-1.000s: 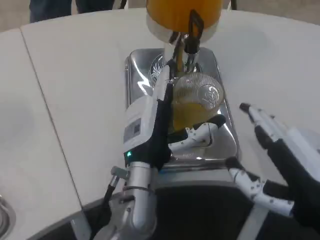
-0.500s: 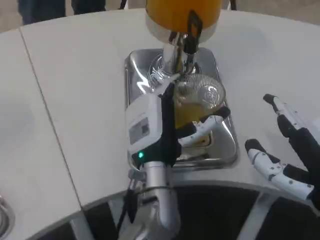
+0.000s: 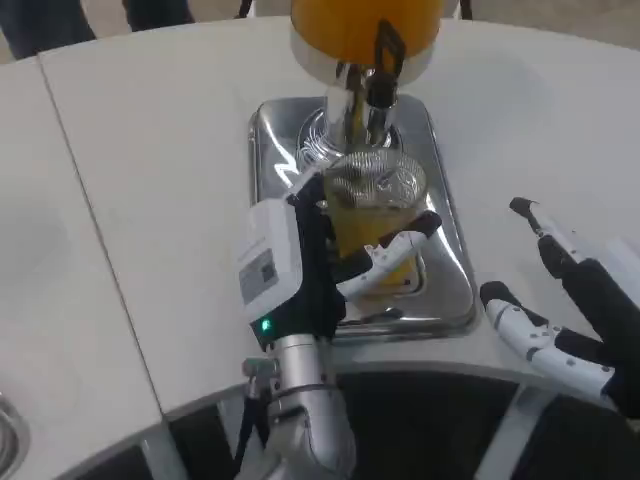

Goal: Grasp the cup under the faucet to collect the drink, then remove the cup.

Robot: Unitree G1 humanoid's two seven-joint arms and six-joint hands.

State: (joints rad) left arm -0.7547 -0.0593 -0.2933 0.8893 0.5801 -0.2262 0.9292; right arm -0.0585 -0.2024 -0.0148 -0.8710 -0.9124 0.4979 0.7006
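A clear ribbed cup [image 3: 375, 205] partly filled with orange drink stands on the shiny metal drip tray [image 3: 450, 280], right under the black-handled faucet [image 3: 380, 75] of the orange drink dispenser [image 3: 365, 25]. My left hand [image 3: 300, 265] grips the cup from its left side, with fingers [image 3: 385, 262] wrapped around its front. My right hand [image 3: 570, 320] hovers open over the table to the right of the tray, fingers spread and holding nothing.
The white round table [image 3: 150, 180] stretches to the left with a seam running down it. The table's front edge lies just below the tray. A metal rim [image 3: 8, 430] sits at the lower left corner.
My left hand has lowered slightly at the cup. My right hand drifted a little.
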